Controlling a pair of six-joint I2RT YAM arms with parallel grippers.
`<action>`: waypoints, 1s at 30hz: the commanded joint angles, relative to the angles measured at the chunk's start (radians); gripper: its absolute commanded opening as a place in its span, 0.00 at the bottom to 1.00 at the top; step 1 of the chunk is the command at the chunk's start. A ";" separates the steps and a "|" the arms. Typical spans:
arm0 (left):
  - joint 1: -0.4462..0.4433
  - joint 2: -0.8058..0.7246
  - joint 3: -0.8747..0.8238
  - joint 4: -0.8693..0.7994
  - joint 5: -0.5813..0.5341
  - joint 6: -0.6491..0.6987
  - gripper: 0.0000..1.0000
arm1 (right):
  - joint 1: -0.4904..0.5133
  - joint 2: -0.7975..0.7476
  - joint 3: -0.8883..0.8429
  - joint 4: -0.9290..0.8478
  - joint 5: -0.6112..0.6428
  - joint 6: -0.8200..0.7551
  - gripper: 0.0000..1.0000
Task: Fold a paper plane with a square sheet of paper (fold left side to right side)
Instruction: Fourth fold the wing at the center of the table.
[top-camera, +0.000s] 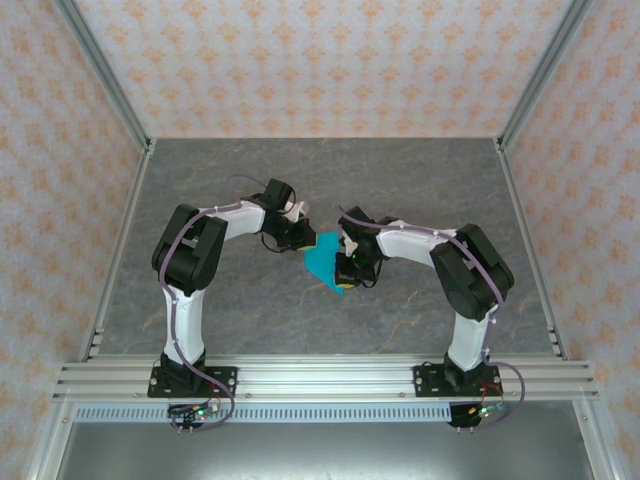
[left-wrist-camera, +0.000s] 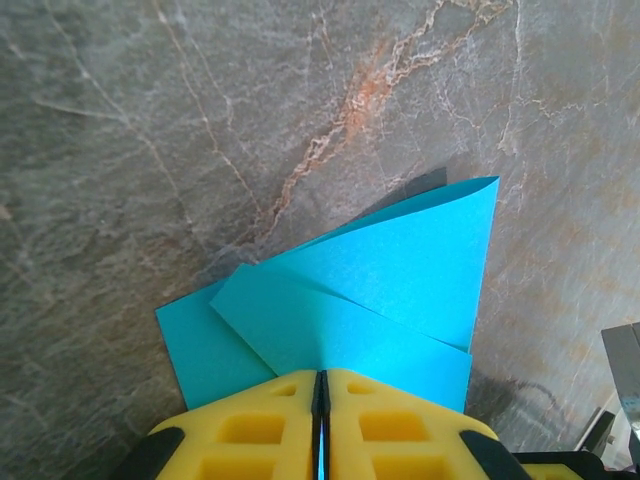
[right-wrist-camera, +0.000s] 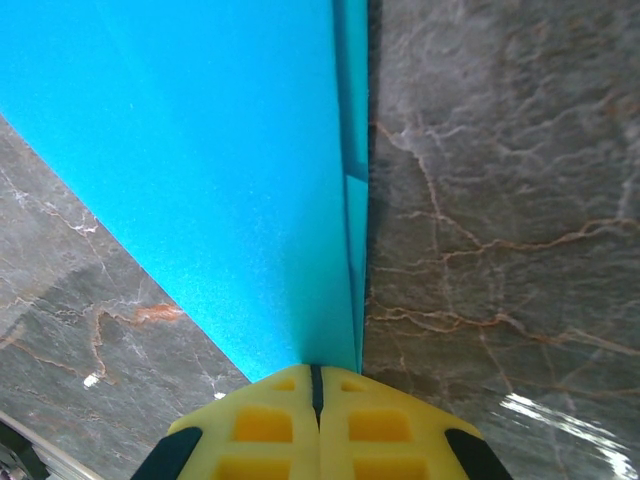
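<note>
Yellow pads (left-wrist-camera: 280, 395) of the left gripper (left-wrist-camera: 320, 385) are starting to open at one edge of the cyan paper (left-wrist-camera: 400, 270). The right gripper (right-wrist-camera: 316, 375) is clamped on another edge, so the sheet is pinched from one side only. The paper is partly folded, with overlapping flaps and a shadow under one raised layer. It sits between the two grippers near the middle of the grey marbled table (top-camera: 250, 180); whether its lowest layer touches the surface cannot be told. The likely faults follow from this one-sided hold. If the arms draw apart, the thin sheet may tear or slip out of one clamp. If they close in unevenly, it may buckle and take a crease off the intended line. A loose flap may spring open, leaving the left and right edges mismatched. The grippers are near each other, so a careless sweep might also bring them into contact. In the top view both arms bend at the elbow and reach inward, wrists facing, the left at the sheet's upper corner and the right at its lower right side.
</note>
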 joint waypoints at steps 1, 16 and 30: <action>0.011 -0.076 0.002 -0.028 -0.059 0.016 0.15 | 0.012 0.063 -0.053 -0.081 0.129 -0.034 0.00; 0.023 -0.517 -0.232 0.011 -0.257 -0.139 0.54 | -0.004 -0.176 0.018 0.048 0.131 -0.020 0.30; -0.002 -0.470 -0.408 0.276 -0.136 -0.319 0.54 | -0.139 -0.398 -0.104 0.174 0.172 0.035 0.54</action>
